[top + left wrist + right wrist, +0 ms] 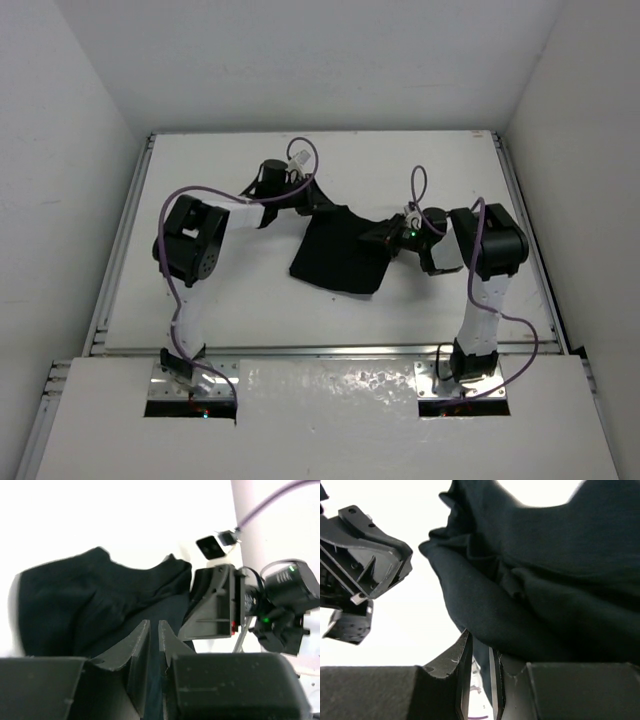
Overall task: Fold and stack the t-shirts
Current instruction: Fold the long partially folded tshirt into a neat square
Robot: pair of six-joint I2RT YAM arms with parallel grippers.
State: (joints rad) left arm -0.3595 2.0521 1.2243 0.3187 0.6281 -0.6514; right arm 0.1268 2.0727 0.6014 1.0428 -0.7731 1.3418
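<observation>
Overhead, t-shirt [335, 255]: a single black garment, rumpled, on the middle of the white tabletop [250, 310].
Overhead, left gripper [312, 203]: at the t-shirt's far left corner, touching the cloth.
Overhead, right gripper [385, 235]: at the t-shirt's right edge, a green light glowing just behind it.
Left wrist, fingers [135, 645]: drawn close, leaving only a narrow slit, with dark cloth caught between them lower down. The t-shirt spreads in folds beyond the tips.
Left wrist, right gripper: just beside the t-shirt's right side, facing the camera.
Right wrist, fingers [460, 665]: nearly together, a strip of the t-shirt's hem running down between them. A thick rolled fold of the t-shirt sits right above the tips.
Right wrist, left gripper: off the t-shirt's left edge, against the bright tabletop.
</observation>
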